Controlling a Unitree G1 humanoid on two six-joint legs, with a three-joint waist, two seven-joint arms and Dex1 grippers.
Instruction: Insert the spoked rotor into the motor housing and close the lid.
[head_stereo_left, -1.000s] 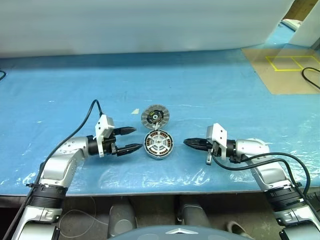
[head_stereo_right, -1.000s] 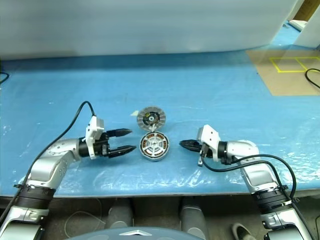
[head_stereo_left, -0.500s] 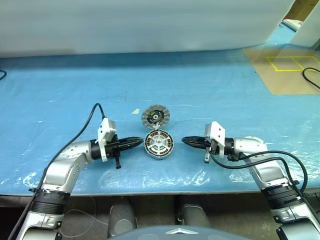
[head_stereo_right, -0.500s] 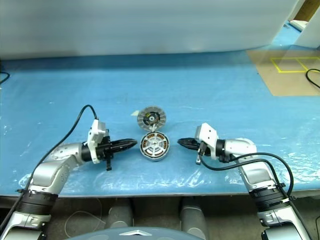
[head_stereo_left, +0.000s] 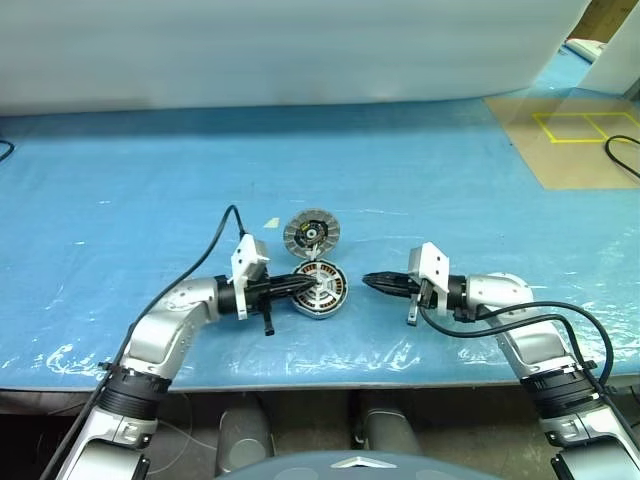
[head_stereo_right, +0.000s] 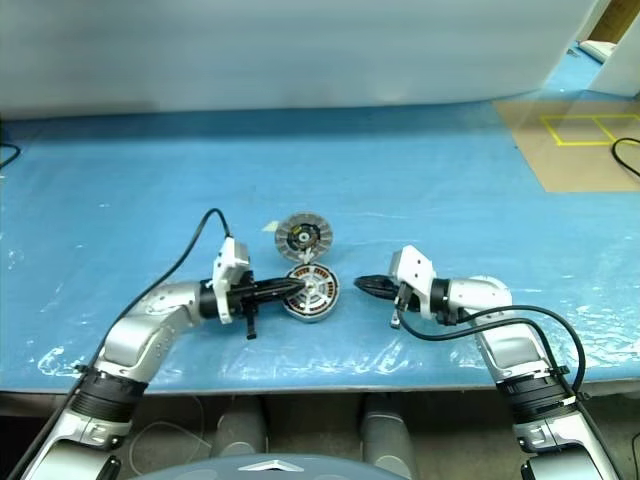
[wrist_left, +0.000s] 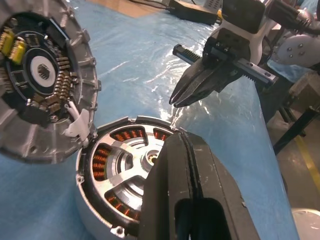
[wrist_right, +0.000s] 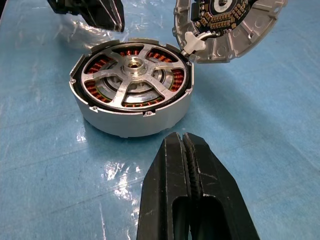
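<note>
The motor housing (head_stereo_left: 318, 303) stands on the blue table near its front edge. The spoked rotor (wrist_right: 134, 63) sits inside it, silver spokes over copper windings. The lid (head_stereo_left: 311, 234) sits tilted just behind the housing, touching its rim, with its inner face up. My left gripper (head_stereo_left: 307, 285) is shut on nothing, lying level, with its tips over the housing's middle. My right gripper (head_stereo_left: 369, 280) is shut and empty, pointing at the housing from the right, a short gap away. In the left wrist view the shut fingers (wrist_left: 170, 190) hang over the rotor.
The blue plastic sheet (head_stereo_left: 150, 180) covers the table. A small scrap of tape (head_stereo_left: 271, 223) lies left of the lid. A brown board with yellow tape (head_stereo_left: 570, 140) and a black cable (head_stereo_left: 620, 155) are at the back right. A white wall runs along the back.
My left gripper has shut and moved right, from well left of the housing to over its middle. The right gripper, housing and lid stayed put.
</note>
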